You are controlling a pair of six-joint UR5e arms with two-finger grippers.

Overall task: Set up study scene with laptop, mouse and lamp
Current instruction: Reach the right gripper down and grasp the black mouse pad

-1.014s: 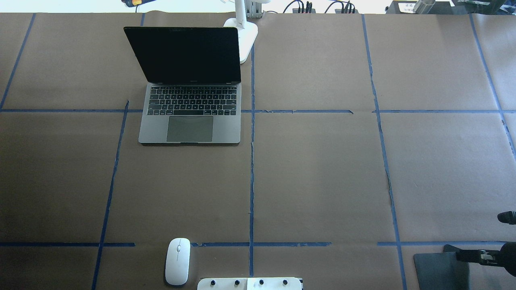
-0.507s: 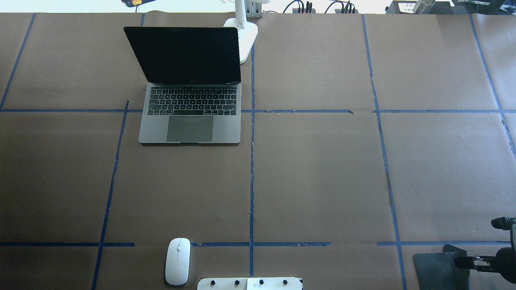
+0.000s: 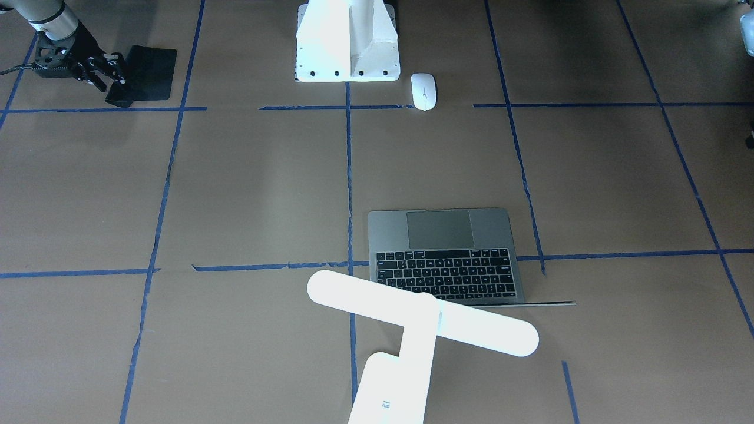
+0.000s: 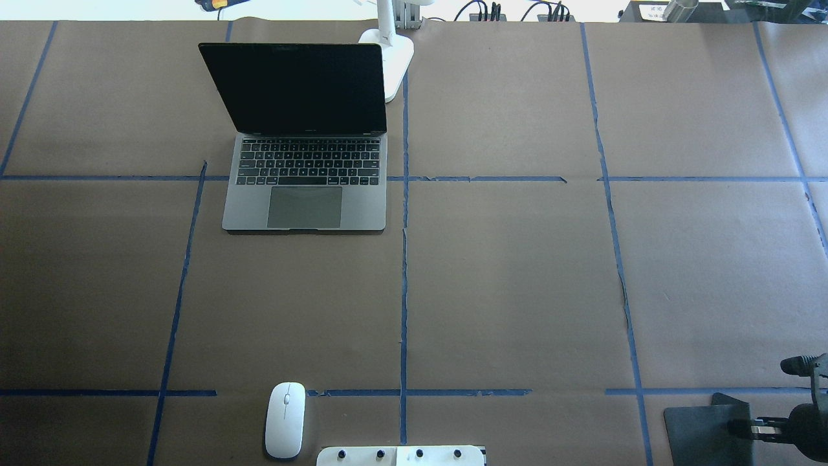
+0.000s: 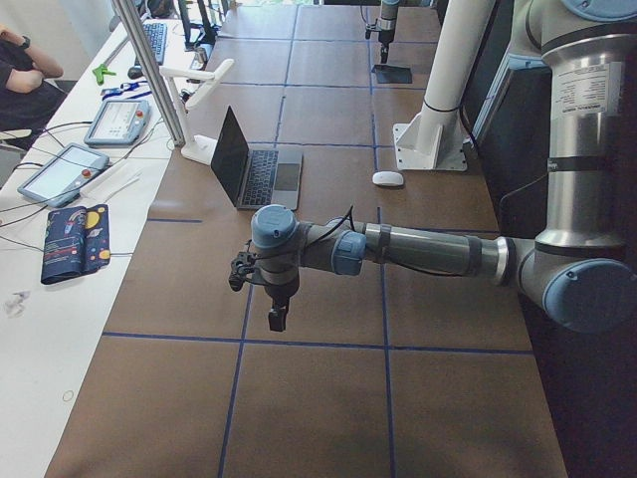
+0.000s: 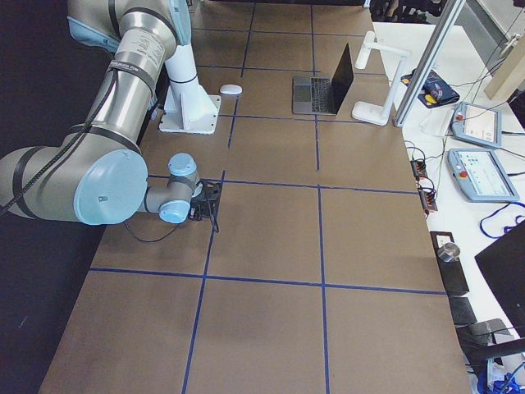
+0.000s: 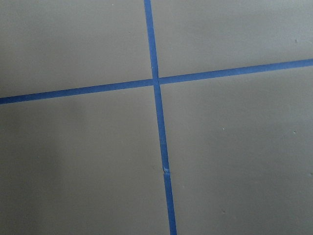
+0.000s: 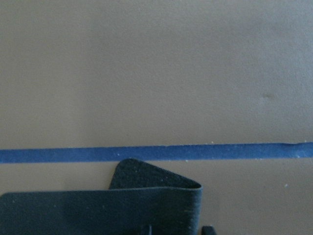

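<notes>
The laptop [image 4: 304, 207] stands open at the far left-centre, screen dark; it also shows in the front view [image 3: 447, 235]. The white lamp [image 3: 421, 315] stands right of the laptop's lid, its base [image 4: 396, 61] at the far edge. The white mouse [image 4: 285, 419] lies at the near edge beside the pedestal. My right gripper [image 4: 734, 427] is at the near right corner, low, closing on the edge of a black pad [image 4: 702, 433], whose edge is curled up [image 8: 156, 188]. My left gripper [image 5: 276, 319] shows only in the left side view; I cannot tell if it is open.
The white bolted pedestal [image 3: 347, 53] stands at the robot's edge, centre. Blue tape lines grid the brown table [image 4: 517, 272]. The left wrist view shows only a tape crossing [image 7: 155, 82]. Tablets and cables lie past the far edge [image 6: 476, 172].
My right gripper has moved toward the table's near edge, staying at the black pad's edge. Laptop, mouse and lamp have not moved.
</notes>
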